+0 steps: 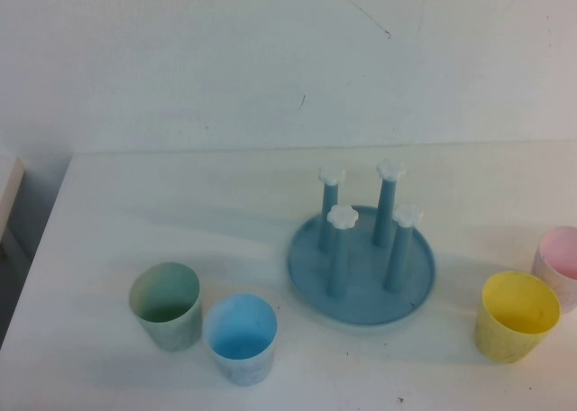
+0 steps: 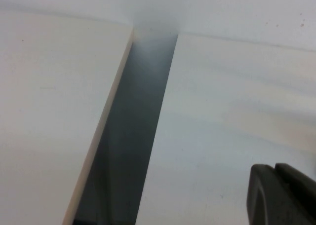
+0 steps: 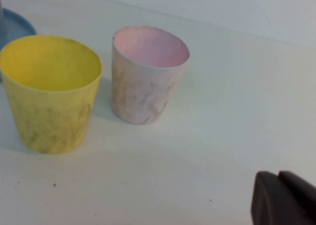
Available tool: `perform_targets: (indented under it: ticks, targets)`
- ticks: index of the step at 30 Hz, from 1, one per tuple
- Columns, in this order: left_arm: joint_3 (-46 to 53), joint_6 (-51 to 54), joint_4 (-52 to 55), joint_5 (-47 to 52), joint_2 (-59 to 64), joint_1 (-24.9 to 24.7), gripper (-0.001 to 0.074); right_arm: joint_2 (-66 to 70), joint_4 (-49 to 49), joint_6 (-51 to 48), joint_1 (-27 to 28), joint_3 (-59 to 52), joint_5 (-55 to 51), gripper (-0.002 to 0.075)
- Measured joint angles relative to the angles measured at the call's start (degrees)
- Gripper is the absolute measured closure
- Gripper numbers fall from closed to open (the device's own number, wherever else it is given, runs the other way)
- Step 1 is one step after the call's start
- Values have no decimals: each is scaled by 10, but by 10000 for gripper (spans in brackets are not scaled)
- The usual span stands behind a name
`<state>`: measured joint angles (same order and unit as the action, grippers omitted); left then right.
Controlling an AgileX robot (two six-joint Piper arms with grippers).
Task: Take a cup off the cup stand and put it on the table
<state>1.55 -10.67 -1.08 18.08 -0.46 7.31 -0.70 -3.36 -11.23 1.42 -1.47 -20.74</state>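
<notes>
The light blue cup (image 1: 240, 338) stands upright on the white table (image 1: 180, 213), in front of and to the left of the cup stand (image 1: 361, 265). The stand's four pegs with white flower caps are all bare. Neither arm shows in the high view. My left gripper (image 2: 275, 171) is shut and empty, over the table's left part near its edge. My right gripper (image 3: 278, 178) is shut and empty, low over the table near the yellow cup (image 3: 50, 91) and the pink cup (image 3: 147, 73). A bit of the stand's rim (image 3: 17, 25) shows in the right wrist view.
A pale green cup (image 1: 166, 305) stands just left of the blue cup. The yellow cup (image 1: 516, 315) and the pink cup (image 1: 558, 263) stand at the right edge. A dark gap (image 2: 128, 136) separates the table from a pale surface (image 2: 49, 101) on the left.
</notes>
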Motion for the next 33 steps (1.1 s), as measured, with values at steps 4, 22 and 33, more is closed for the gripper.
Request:
perform_targets:
  ticks: [4,22,33]
  targets:
    - [-1,18,-1,2,0,0,738,0,0,0,0,0,0,727]
    - [-2,64,-4,6,0,-79,738,0,0,0,0,0,0,727]
    - [-2,69,-5,6,0,-81,738,0,0,-1,0,0,0,727]
